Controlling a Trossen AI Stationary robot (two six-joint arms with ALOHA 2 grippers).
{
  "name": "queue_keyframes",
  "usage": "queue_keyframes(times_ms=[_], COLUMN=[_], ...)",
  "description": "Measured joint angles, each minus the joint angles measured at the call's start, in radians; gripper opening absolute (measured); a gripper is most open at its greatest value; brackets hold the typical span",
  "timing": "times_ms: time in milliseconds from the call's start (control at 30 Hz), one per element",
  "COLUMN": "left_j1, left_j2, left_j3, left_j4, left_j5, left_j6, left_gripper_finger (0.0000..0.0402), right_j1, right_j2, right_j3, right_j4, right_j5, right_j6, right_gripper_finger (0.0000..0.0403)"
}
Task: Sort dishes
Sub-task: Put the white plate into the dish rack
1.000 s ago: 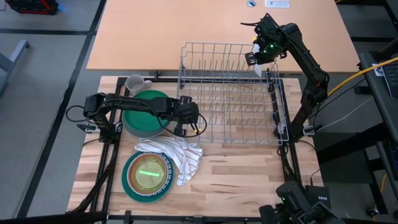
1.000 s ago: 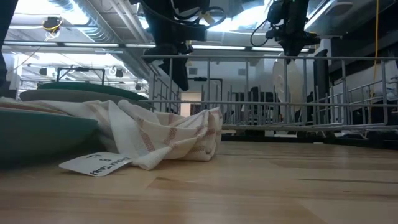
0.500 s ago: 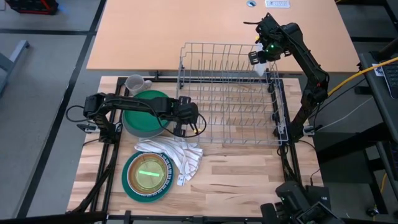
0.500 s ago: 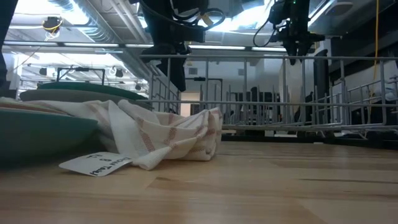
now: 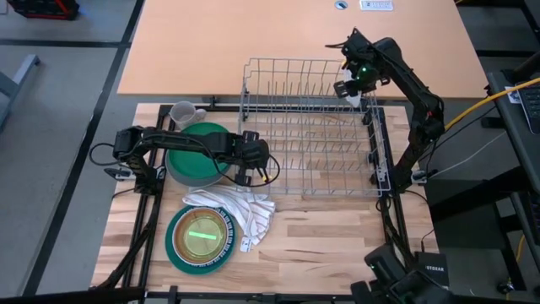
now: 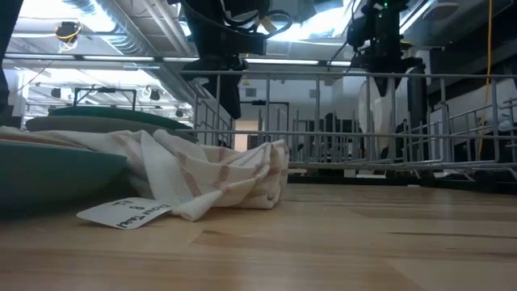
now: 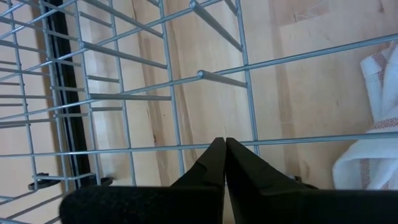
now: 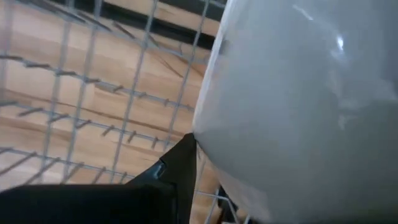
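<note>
On the desk's near side, a green plate [image 5: 201,237] lies beside the striped cloth [image 5: 239,210]. My left gripper [image 5: 245,176], jaws clenched on nothing, hovers between the stacked dishes [image 5: 196,154] and the wire rack [image 5: 310,127]. At the rack's far corner, my right gripper [image 5: 348,86] has a white plate [image 8: 311,106] standing on edge against one of its fingers [image 8: 180,165]; I cannot tell whether the jaws grasp it.

Both arms [image 5: 181,142] are matte black, jointed, trailing thin black cables; the right arm [image 5: 411,78] shows a green light.

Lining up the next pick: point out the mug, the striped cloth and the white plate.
mug [image 5: 180,112], high view, on its rim.
striped cloth [image 5: 240,209], high view, on its middle folds.
white plate [image 8: 298,106], right wrist view, on its face.
</note>
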Motion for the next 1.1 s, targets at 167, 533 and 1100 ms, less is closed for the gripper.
queue_keyframes(times_ms=[167,533,1100], left_j1=[0.0,-0.004,-0.008], left_j2=[0.0,0.0,0.0], left_j3=[0.0,-0.001,-0.001], left_j4=[-0.002,-0.013,-0.008], left_j5=[0.001,0.01,0.018], left_j6=[0.003,0.003,-0.002], left_gripper_finger=[0.0003,0.0003,0.0003], right_j1=[0.0,-0.001,0.0], right_j2=[-0.002,0.004,0.008], right_j3=[-0.042,-0.065,-0.068], right_j4=[0.004,-0.007,-0.007], right_j5=[-0.005,-0.054,-0.04], right_j6=[-0.024,-0.026,-0.021], right_gripper_finger=[0.0126,0.0126,0.0134])
